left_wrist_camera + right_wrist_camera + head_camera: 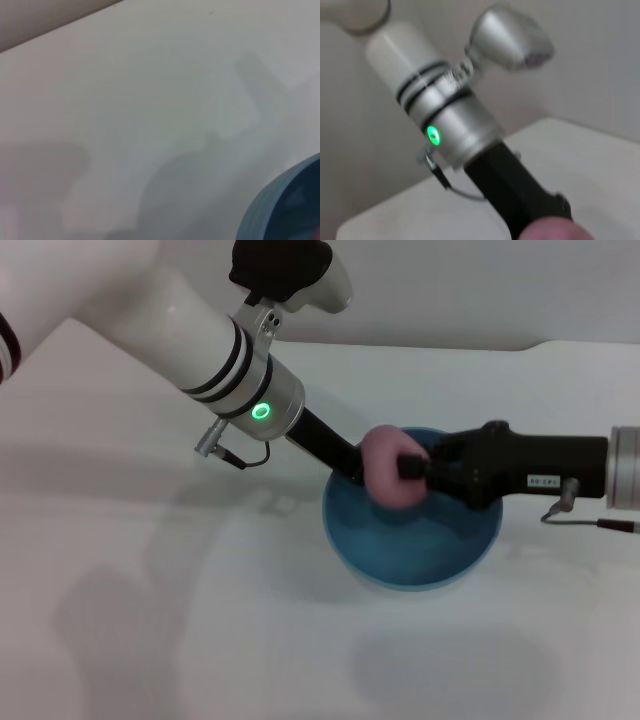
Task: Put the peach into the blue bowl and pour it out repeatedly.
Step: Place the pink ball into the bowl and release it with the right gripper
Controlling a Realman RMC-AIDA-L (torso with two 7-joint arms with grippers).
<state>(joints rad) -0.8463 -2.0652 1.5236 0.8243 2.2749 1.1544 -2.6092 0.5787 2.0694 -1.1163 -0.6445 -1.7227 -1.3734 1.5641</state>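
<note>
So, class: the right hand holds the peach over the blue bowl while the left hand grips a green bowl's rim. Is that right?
Not quite. There is no green bowl: the head view shows the left hand at the far rim of the same blue bowl. The rest stands: the right hand holds the peach over that bowl.

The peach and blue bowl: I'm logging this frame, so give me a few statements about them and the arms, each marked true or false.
1. The peach is held by the right gripper above the blue bowl. True.
2. The peach lies on the table beside the bowl. False: it is held over the bowl.
3. The left gripper is at the bowl's far rim. True.
4. The bowl is tipped upside down. False: it sits upright.
</note>
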